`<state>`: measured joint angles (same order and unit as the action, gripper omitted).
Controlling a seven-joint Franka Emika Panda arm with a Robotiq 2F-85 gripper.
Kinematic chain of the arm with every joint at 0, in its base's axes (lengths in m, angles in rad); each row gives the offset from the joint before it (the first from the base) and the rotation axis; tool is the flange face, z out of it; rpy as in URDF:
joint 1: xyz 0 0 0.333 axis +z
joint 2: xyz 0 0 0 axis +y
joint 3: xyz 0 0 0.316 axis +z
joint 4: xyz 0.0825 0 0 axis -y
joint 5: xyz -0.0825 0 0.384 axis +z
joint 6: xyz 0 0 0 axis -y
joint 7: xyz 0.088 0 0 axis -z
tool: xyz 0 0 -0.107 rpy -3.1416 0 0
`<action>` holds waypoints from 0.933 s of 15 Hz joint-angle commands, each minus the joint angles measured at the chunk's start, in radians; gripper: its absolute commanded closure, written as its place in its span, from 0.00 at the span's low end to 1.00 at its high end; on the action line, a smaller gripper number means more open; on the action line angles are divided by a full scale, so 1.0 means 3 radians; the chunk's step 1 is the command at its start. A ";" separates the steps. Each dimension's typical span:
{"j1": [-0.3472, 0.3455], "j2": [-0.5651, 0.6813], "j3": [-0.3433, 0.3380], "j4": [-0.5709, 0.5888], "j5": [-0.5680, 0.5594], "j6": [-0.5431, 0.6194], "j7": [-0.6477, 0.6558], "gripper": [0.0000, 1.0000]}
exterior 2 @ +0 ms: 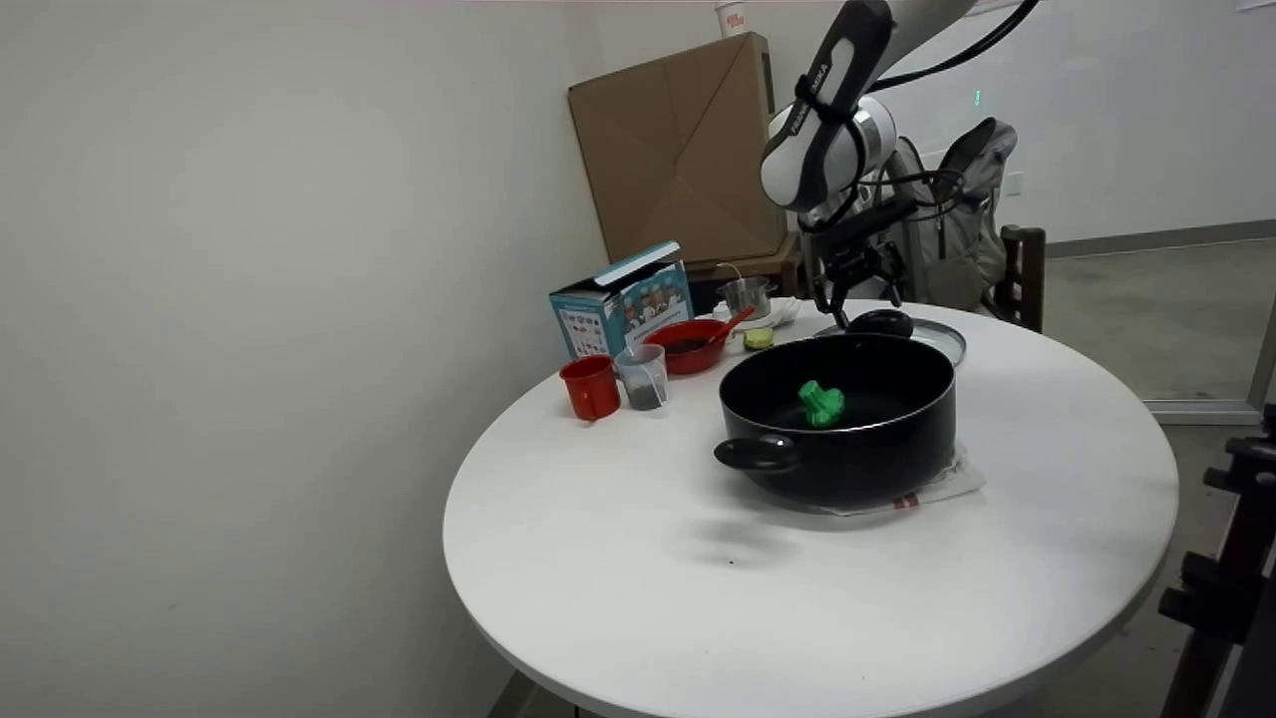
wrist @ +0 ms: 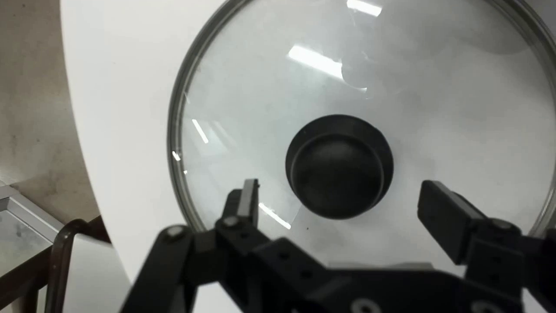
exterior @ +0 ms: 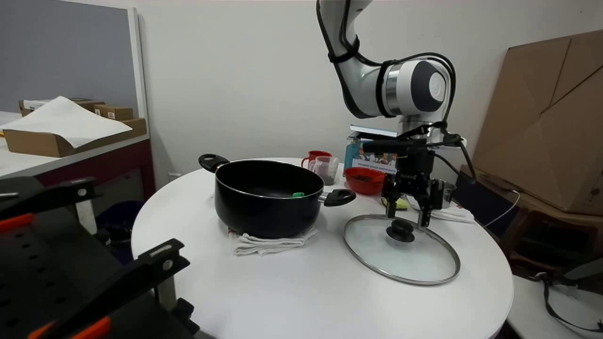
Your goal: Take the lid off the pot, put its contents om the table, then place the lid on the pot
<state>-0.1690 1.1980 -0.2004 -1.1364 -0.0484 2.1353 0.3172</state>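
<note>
The clear glass lid [exterior: 433, 261] lies on the white table [exterior: 301, 296] beside the pot [exterior: 264, 212], its black knob [exterior: 400, 230] upward. My gripper [exterior: 407, 216] is open and empty, just above the lid. In the wrist view my fingers [wrist: 339, 184] stand apart on either side of the knob [wrist: 336, 169], not touching it. The black pot is uncovered on a folded cloth. A green knobbly item [exterior 2: 821, 405] is inside it and peeks over the rim in an exterior view [exterior: 297, 194]. The red ball is not seen. The pot partly hides the lid [exterior 2: 942, 341].
Near the table's back edge are a red bowl [exterior 2: 688, 346], a red mug [exterior 2: 590, 387], a clear measuring cup [exterior 2: 643, 377], a blue box [exterior 2: 623, 304], a small yellow-green item [exterior 2: 758, 339] and a metal pot [exterior 2: 748, 296]. A folded cloth [exterior: 273, 241] sticks out under the black pot.
</note>
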 commanded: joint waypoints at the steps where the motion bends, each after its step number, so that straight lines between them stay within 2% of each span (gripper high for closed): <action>1: -0.0019 -0.0332 0.0105 -0.0246 0.0071 0.0013 -0.0124 0.00; 8: 0.0123 -0.1389 0.0131 -0.0978 0.0051 0.0062 -0.0126 0.00; 14: 0.0289 -0.2130 0.0447 -0.1897 0.0047 0.0077 -0.0656 0.00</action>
<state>-0.1092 0.6805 -0.1062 -1.5115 -0.0483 2.1358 0.2051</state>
